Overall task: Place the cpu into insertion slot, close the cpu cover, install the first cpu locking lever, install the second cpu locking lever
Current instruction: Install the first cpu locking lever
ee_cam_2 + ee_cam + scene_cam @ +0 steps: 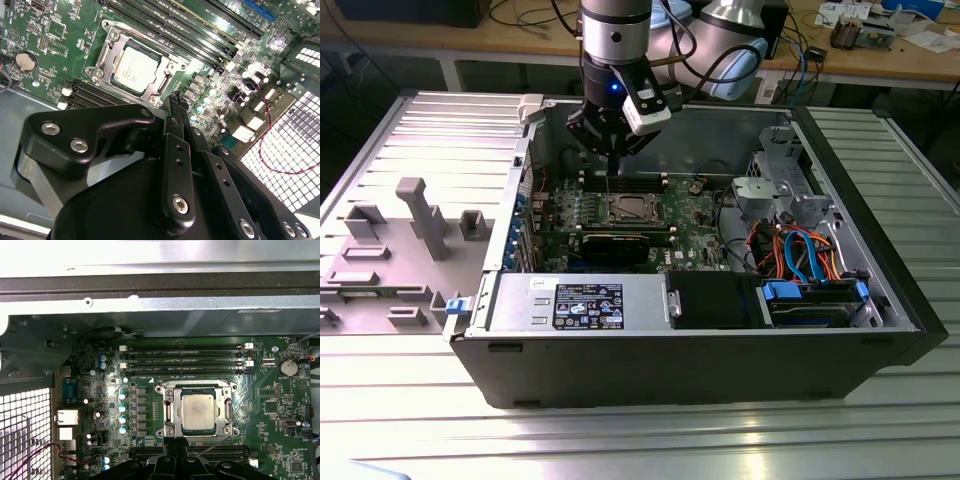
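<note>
The cpu point(199, 411) point(135, 69), a silvery square chip, lies flat in the insertion slot point(625, 208) on the green board. The cpu cover point(170, 412) point(106, 54), a thin metal frame, lies down around the chip, whose top shows through its cut-out. A thin metal rod point(215, 446) slants away from the socket's corner near the fingertips. My gripper point(617, 168) point(173, 97) point(176, 441) hangs just above the board beside the socket's edge. Its black fingers point(176, 150) are pressed together and hold nothing.
Long black memory slots point(185, 357) run on both sides of the socket. A black graphics card point(615, 247), the power supply point(580, 303) and a drive cage with orange and blue cables point(800, 255) stand inside the case. Grey fixtures point(420, 215) sit on the exterior view's left.
</note>
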### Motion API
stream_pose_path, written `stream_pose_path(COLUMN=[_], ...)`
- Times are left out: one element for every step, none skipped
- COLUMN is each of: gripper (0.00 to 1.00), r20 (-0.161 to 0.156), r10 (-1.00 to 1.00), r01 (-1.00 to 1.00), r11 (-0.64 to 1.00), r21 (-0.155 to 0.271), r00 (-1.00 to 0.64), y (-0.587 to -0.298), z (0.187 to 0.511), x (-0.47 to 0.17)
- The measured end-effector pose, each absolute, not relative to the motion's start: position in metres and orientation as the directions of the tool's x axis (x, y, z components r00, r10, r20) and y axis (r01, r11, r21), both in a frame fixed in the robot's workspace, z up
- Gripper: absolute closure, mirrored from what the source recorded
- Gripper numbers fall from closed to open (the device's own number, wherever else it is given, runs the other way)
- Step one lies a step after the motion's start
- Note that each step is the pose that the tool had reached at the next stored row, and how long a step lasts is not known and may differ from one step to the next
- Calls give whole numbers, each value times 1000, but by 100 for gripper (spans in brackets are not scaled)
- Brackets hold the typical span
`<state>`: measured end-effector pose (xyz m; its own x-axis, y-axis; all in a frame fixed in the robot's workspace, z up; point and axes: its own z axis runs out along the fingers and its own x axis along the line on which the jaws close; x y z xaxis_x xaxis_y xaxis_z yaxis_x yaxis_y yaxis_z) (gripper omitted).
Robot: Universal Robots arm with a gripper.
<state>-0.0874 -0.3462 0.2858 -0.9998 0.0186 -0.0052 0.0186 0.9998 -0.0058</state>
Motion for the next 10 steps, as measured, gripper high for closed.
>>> stream_pose_path(gripper=[89, 89, 89, 89, 89, 89, 89, 89, 89, 89], r20=[-5, -5, -5, -5, -5, -5, -5, -5, -5, -5], r10=[19, 19, 19, 18, 18, 18, 18, 13, -4, -20], r01=[19, 19, 19, 18, 18, 18, 18, 13, -4, -20], r11=[1000, 1000, 1000, 1000, 1000, 1000, 1000, 1000, 1000, 1000], r21=[-6, -6, -6, -6, -6, -6, -6, -6, -6, -6], r00=[-1000, -1000, -1000, -1000, -1000, -1000, -1000, -1000, -1000, -1000], y=[-346, -346, -346, -346, -346, -346, -346, -346, -346, -346], z=[286, 286, 286, 286, 286, 286, 286, 286, 286, 286], x=[-87, -87, -87, -87, -87, -87, -87, -87, -87, -87])
